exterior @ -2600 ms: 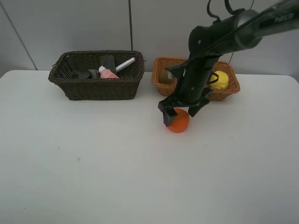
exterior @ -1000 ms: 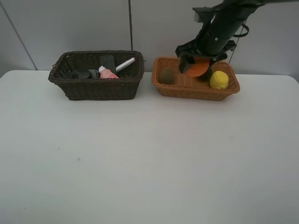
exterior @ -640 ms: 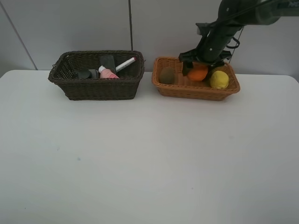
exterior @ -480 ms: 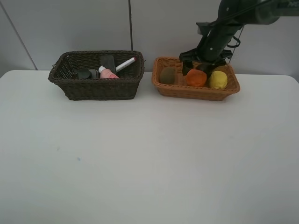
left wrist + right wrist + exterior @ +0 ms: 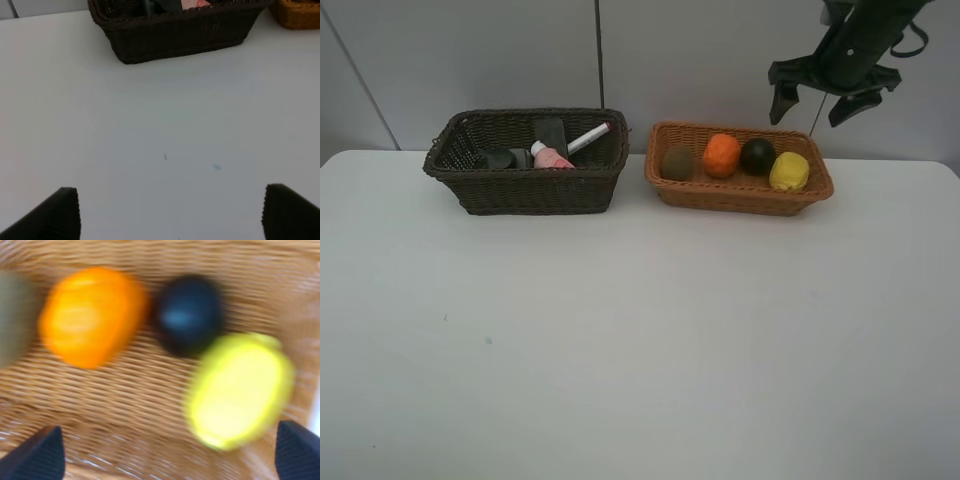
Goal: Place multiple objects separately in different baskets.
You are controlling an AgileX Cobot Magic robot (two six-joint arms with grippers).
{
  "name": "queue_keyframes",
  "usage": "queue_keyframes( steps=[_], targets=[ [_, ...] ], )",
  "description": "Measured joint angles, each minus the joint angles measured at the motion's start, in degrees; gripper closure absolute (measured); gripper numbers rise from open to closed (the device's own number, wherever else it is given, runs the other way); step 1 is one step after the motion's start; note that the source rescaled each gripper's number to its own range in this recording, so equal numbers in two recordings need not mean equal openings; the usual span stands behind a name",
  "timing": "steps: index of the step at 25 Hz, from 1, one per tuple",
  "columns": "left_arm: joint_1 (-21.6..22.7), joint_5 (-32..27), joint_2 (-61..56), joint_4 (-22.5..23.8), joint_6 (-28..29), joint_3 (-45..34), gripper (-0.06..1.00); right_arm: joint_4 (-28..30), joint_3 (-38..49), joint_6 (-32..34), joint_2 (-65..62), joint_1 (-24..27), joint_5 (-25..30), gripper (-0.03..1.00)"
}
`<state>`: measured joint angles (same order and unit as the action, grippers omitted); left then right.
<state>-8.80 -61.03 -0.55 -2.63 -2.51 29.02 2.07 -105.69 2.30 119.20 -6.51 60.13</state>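
On the left, my dark basket holds the eraser, marker and pink bottle. My left hand idles wide over bare worktop. In the tan basket the orange now sits between kiwi and mangosteen, lemon rightmost. My right hand has let go and risen, wide and empty. Sorting looks finished.

From my left wrist cam I'm looking across the white table at the dark brown basket on the far side. Something pink pokes up inside it, too cropped to name. A bit of the orange-tan basket shows beside it. My left gripper has its fingertips spread wide, empty.
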Motion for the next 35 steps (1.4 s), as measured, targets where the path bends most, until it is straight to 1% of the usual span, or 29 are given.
queue_keyframes(
  steps=[2, 4, 7, 8, 11, 14, 15, 21, 23, 28, 30, 35],
  targets=[
    [0.0, 0.0, 0.0, 0.0, 0.0, 0.0, 0.00, 1.6, 1.0, 0.5, -1.5, 2.8, 2.5, -0.03],
    [0.0, 0.0, 0.0, 0.0, 0.0, 0.0, 0.00, 1.8, 4.8, 0.7, -4.3, 5.5, 3.1, -0.03],
    [0.0, 0.0, 0.0, 0.0, 0.0, 0.0, 0.00, 1.8, 13.1, 0.6, -10.3, 9.2, 0.9, -0.03],
    [0.0, 0.0, 0.0, 0.0, 0.0, 0.0, 0.00, 1.8, 13.1, 0.6, -10.3, 9.2, 0.9, -0.03],
    [0.0, 0.0, 0.0, 0.0, 0.0, 0.0, 0.00, 1.6, 22.6, 0.6, -19.5, 11.9, -2.9, -0.03],
    [0.0, 0.0, 0.0, 0.0, 0.0, 0.0, 0.00, 1.5, 31.5, 0.7, -29.7, 12.1, -5.7, -0.03],
    [0.0, 0.0, 0.0, 0.0, 0.0, 0.0, 0.00, 1.2, 37.0, 1.1, -36.9, 11.9, -5.8, -0.03],
    [0.0, 0.0, 0.0, 0.0, 0.0, 0.0, 0.00, -1.3, 55.0, 1.3, -63.0, 10.0, -3.8, -0.03],
    [0.0, 0.0, 0.0, 0.0, 0.0, 0.0, 0.00, -1.4, 59.6, 1.3, -73.1, 10.0, -2.8, -0.03],
    [0.0, 0.0, 0.0, 0.0, 0.0, 0.0, 0.00, -1.6, 67.2, 1.3, -95.0, 10.0, 2.3, -0.03],
    [0.0, 0.0, 0.0, 0.0, 0.0, 0.0, 0.00, -2.1, 68.3, 1.3, -102.4, 10.0, 3.7, -0.03],
    [0.0, 0.0, 0.0, 0.0, 0.0, 0.0, 0.00, -3.3, 70.4, 1.3, -115.6, 10.0, 7.4, -0.03]
  ],
)
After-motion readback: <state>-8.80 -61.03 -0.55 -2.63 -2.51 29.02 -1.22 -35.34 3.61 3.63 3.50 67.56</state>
